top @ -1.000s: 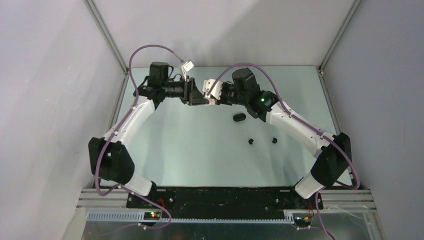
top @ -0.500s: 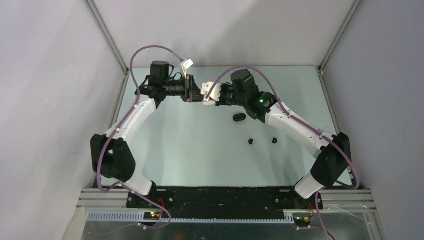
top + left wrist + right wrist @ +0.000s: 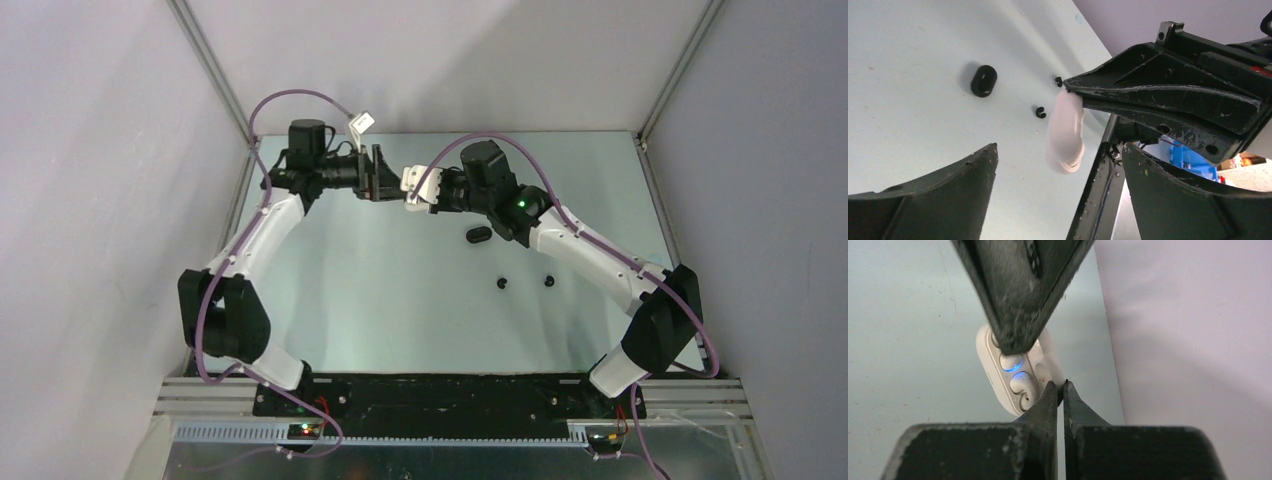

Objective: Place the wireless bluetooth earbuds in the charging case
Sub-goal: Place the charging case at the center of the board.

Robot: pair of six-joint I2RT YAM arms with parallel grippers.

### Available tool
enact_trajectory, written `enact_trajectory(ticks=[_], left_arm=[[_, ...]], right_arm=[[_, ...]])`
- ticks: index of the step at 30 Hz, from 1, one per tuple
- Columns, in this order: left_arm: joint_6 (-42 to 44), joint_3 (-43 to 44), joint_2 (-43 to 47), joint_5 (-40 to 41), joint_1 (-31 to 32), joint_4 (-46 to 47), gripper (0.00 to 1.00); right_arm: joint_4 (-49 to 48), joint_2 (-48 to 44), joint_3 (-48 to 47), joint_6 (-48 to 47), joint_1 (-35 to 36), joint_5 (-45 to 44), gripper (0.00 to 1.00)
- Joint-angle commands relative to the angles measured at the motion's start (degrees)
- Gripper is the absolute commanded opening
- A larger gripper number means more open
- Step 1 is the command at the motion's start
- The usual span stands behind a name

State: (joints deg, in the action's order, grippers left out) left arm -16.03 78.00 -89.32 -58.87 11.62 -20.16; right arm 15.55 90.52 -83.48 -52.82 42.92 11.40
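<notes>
On right wrist view only: two lit white earbuds (image 3: 1012,361) in white case (image 3: 988,360), pinched by right gripper (image 3: 1059,389); left gripper (image 3: 1059,150) gapes empty.

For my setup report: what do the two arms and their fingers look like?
The left arm and right arm have white links, black joints, a purple cable each. A green light glows on the right arm. The fingers are black, tapered and scuffed.

I see my pale bench (image 3: 400,300) carrying a black case (image 3: 479,236) right of centre. Nearer me lie a black bud (image 3: 503,283) and a second bud (image 3: 549,280), apart from each other.
</notes>
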Motion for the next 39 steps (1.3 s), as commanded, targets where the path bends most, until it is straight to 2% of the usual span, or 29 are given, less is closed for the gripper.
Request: enact_trajectory(ticks=[1, 7, 11, 15, 20, 25, 33, 35, 37, 38, 39], left_arm=[[0.70, 1.75, 3.40, -3.08, -3.19, 1.45, 0.99], [0.36, -1.93, 5.27, 1.62, -5.27, 1.49, 0.97], [0.35, -4.50, 7.11, 14.00, -5.81, 1.49, 0.95], [1.00, -6.86, 8.01, 20.92, -6.89, 1.50, 0.95], [1.62, -8.08, 8.88, 22.43, -7.80, 1.38, 0.94], [2.14, -9.68, 10.20, 20.21, -8.08, 1.43, 0.94], [2.16, -10.17, 10.86, 19.30, -8.22, 1.39, 0.94], [2.13, -10.29, 10.80, 19.21, -8.24, 1.39, 0.94], [1.99, -10.50, 10.78, 18.97, -8.23, 1.36, 0.94], [1.98, -10.63, 10.82, 18.84, -8.22, 1.36, 0.94], [1.84, -10.88, 10.78, 18.82, -8.24, 1.42, 0.94]], right_arm=[[-2.85, -2.11, -0.06, -0.61, 0.36, -0.41, 0.00], [-2.04, -1.99, 0.58, -0.88, 0.34, -0.21, 0.00], [-0.23, -1.70, 1.61, 0.12, 0.20, 0.39, 0.00], [7.61, 1.04, 1.35, 2.65, -0.17, 4.42, 0.00], [16.73, 7.67, -0.34, 8.40, -2.94, 10.50, 0.00], [24.85, 14.96, -3.78, 9.03, -4.64, 13.73, 0.00], [26.94, 25.70, -8.58, 11.81, -3.87, 10.99, 0.00], [27.07, 26.74, -9.98, 12.15, -3.90, 10.37, 0.04], [28.10, 26.88, -11.88, 12.20, -4.54, 10.58, 0.16], [28.47, 26.72, -12.54, 12.21, -4.88, 10.80, 0.25], [29.33, 26.44, -13.74, 12.06, -5.68, 11.14, 0.29]])
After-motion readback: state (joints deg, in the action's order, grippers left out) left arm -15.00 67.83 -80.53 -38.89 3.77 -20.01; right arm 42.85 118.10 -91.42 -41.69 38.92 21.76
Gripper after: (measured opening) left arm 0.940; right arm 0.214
